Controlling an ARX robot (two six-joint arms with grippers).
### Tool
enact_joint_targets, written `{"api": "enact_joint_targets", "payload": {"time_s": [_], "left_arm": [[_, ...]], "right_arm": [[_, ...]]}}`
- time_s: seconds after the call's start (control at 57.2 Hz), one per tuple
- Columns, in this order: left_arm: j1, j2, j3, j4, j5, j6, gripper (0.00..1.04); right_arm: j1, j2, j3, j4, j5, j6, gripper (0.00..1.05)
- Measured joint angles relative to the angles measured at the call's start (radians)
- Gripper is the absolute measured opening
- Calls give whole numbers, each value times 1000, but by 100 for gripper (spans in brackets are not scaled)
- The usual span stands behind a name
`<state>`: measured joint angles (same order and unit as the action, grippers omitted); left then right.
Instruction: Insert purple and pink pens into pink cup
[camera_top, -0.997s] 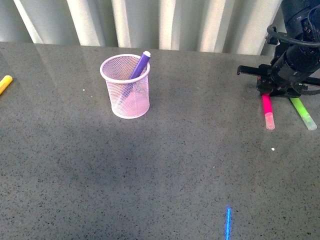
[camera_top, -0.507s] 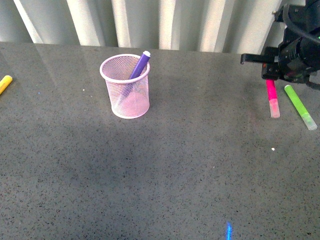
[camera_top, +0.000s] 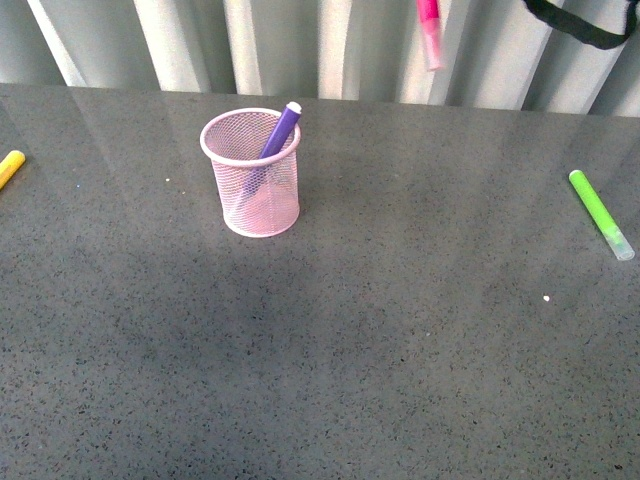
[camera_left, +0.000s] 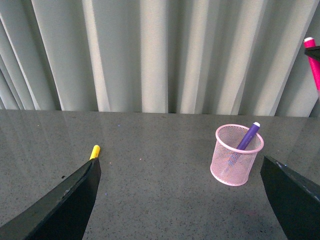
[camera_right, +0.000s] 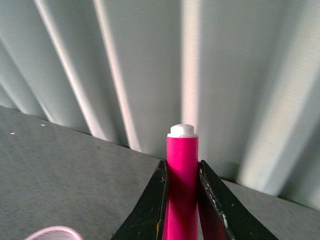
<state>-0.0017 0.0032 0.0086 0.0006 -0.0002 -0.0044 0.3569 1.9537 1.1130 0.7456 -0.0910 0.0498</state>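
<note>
Right gripper, jaws clamped on the pink pen, which hangs near-vertical, clear cap downward, high above the table. Pink cup stands upright, below the pen and to the robot's left, with the purple pen leaning inside. Left gripper, jaws apart and empty, faces the cup. The coming move probably calls for leftward travel, then descent.

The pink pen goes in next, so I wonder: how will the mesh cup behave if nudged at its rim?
The cup is open wire mesh, so probably light and apt to slide on the smooth table. The purple pen leans on one side of its rim, so a sideways knock might tip it.
</note>
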Motion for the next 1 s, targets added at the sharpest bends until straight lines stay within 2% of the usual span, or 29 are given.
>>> {"api": "enact_joint_targets", "payload": {"time_s": [0.21,0.367,0.7,0.997], "left_arm": [[0,0,0,0,0,0,98],[0,0,0,0,0,0,98],[0,0,0,0,0,0,98],[0,0,0,0,0,0,98]], "right_arm": [[121,110,92,113,-35,-65,12],[177,182,142,140,-55,-84,12],[212,316,294,133,-59,-95,12],[233,370,352,129,-60,-85,12]]}}
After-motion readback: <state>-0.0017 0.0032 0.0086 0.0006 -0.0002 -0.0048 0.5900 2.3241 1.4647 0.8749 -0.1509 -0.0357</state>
